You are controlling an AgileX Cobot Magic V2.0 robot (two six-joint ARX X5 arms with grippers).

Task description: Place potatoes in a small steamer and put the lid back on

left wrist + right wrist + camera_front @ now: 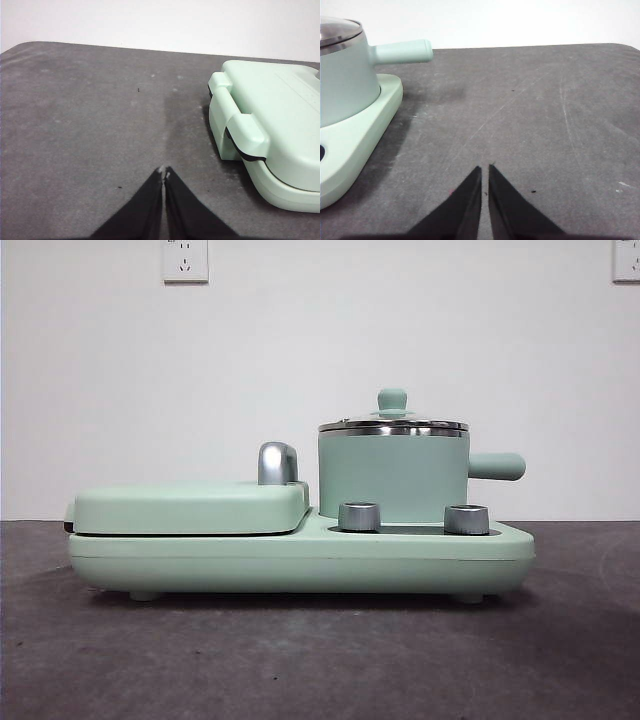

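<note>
The small steamer (393,480) stands on the right half of a mint-green cooker base (300,560), its stubby handle pointing right. The lid (393,424) with its mint-green knob sits on the steamer. The steamer also shows in the right wrist view (345,85), with the lid's edge (337,32) on it. No potato shows in any view. My left gripper (164,172) is shut and empty above bare table beside the cooker's griddle end. My right gripper (485,169) is shut and empty above bare table, apart from the steamer's handle side. Neither gripper shows in the front view.
The flat griddle plate with its closed cover (190,508) and chrome handle (277,462) fills the cooker's left half; its hinge end shows in the left wrist view (265,145). Two steel dials (359,517) sit on the base front. Dark grey table (300,660) surrounds the cooker.
</note>
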